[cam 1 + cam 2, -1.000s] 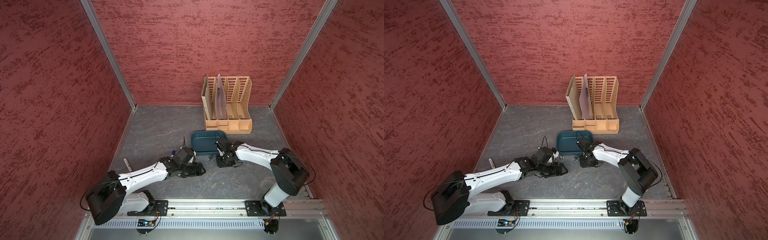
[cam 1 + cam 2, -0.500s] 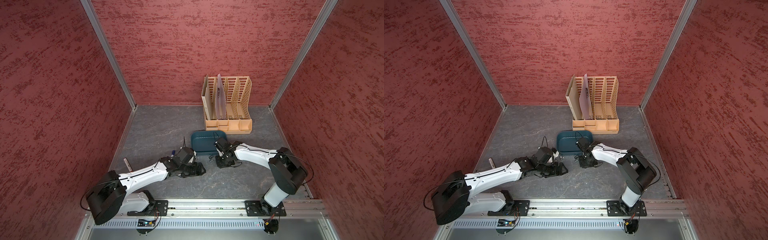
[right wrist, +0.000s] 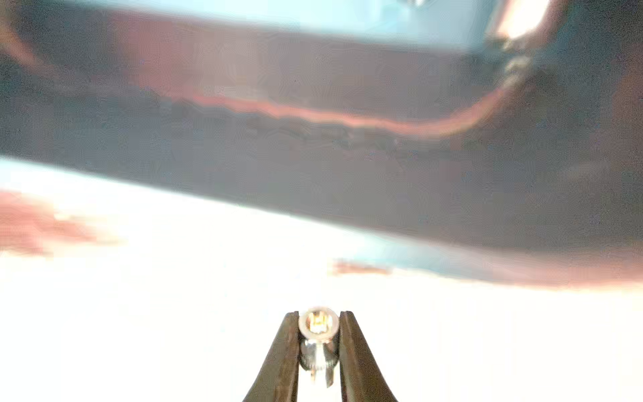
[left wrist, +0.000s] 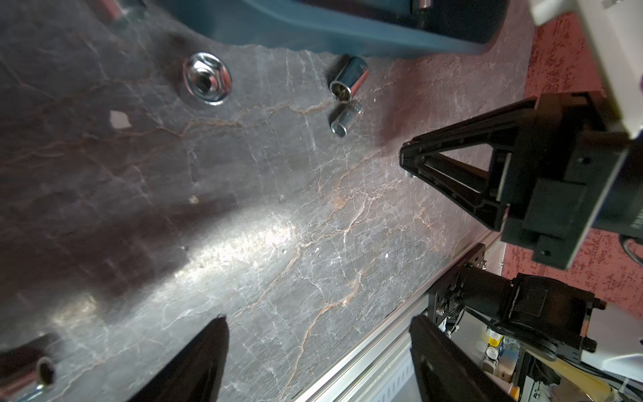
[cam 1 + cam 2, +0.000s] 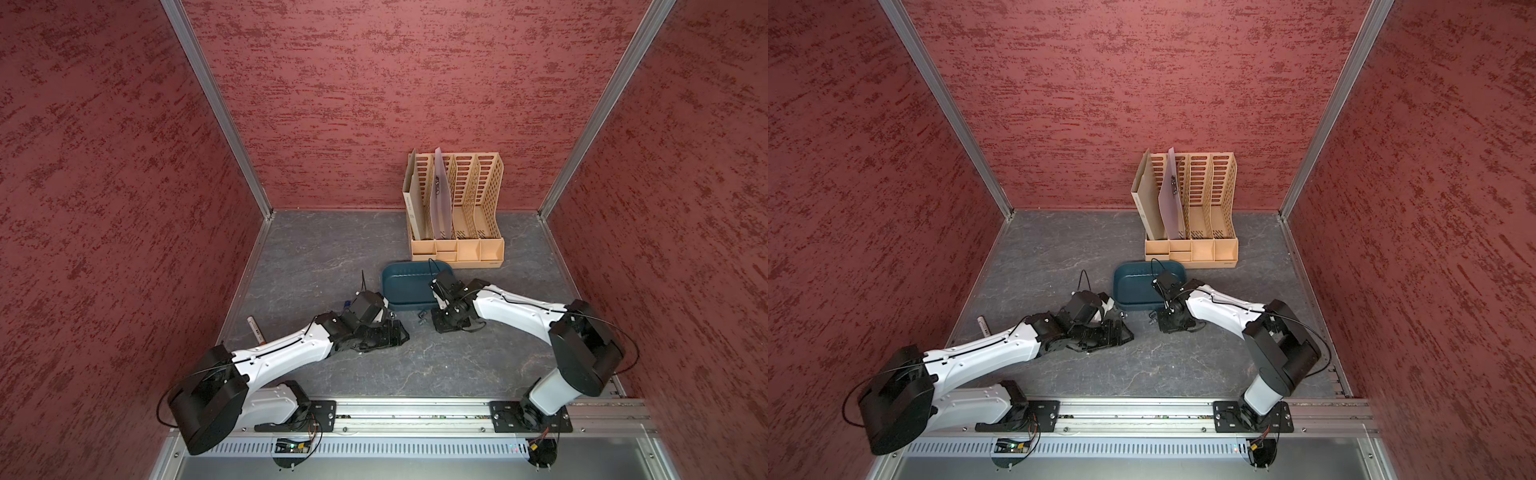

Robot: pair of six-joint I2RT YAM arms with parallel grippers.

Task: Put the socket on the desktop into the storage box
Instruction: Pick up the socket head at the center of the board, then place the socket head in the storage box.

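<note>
right gripper [image 4: 405,157] pinching a socket [image 3: 318,325] at storage box's [image 5: 405,286] 5 o'clock; left gripper [image 4: 318,334] wide open.

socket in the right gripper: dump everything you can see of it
The socket is a small, shiny, chrome-looking metal cylinder. Its open end faces the right wrist camera, and the recess inside is too blurred to make out. Behind that end the body steps down to a narrower section. It sits pinched near the tips of the right gripper, with one dark finger on each side. Whether it touches the desktop cannot be told. In both top views the gripper hides it.
</note>
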